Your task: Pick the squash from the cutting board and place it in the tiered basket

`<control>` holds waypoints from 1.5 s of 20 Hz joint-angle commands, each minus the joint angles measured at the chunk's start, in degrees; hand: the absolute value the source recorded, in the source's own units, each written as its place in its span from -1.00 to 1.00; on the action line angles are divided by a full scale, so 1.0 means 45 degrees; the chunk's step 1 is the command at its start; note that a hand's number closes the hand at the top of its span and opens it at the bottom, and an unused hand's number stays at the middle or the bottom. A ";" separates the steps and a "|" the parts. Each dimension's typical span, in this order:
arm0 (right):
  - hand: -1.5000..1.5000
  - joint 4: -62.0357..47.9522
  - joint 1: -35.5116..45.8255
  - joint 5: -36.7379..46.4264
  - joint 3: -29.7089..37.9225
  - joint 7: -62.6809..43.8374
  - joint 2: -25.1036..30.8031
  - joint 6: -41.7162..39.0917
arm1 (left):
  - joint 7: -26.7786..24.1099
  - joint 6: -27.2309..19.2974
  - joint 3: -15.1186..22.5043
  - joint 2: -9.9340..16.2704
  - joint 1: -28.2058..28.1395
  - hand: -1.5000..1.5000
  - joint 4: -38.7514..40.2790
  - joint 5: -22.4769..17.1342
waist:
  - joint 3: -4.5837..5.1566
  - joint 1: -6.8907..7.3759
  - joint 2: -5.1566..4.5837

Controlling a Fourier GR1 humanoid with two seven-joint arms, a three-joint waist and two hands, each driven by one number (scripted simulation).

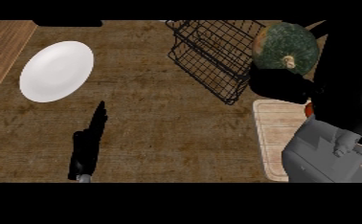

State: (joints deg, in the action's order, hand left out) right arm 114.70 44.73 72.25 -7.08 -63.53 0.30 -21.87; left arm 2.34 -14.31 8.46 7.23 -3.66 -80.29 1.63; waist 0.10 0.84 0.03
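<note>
Wooden counter (pixel 176 122): squash (pixel 286 46) beside tiered basket (pixel 212 55), right hand (pixel 283 85) gripping.

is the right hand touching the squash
Touching: the head view shows the right hand curled against the underside of the green squash, no gap visible.

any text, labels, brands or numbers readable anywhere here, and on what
None. No word, label, brand, number or sign shows on anything in view:
squash: plain green skin, no sticker
tiered basket: bare black wire
cutting board: bare wood
white plate: blank
right hand and left hand: plain black, no markings
</note>
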 commanded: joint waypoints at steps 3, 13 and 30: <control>1.00 -0.3310 0.2535 -0.0580 0.2055 -0.1193 -0.0063 -0.0106 | -0.0142 0.0330 -0.0073 0.0086 -0.0244 0.00 -0.0240 -0.0190 | -0.0008 0.0091 -0.0026; 1.00 -0.8022 0.2741 -0.0794 0.3151 0.1966 0.0127 0.2253 | 0.0192 -0.0021 -0.0090 -0.0256 0.0130 0.00 -0.0212 0.0230 | -0.0020 -0.0025 -0.0041; -1.00 -1.2866 0.3136 -0.4204 0.4465 0.2880 -0.0063 0.9015 | 0.0212 0.0695 -0.0387 0.0127 -0.0152 0.00 -0.0269 0.0093 | -0.0031 0.0302 -0.0107</control>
State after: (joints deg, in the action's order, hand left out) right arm 60.04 58.41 60.72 12.15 -51.21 0.22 11.48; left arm 2.77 -12.00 6.51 7.30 -4.24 -81.16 1.98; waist -0.02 1.56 -0.41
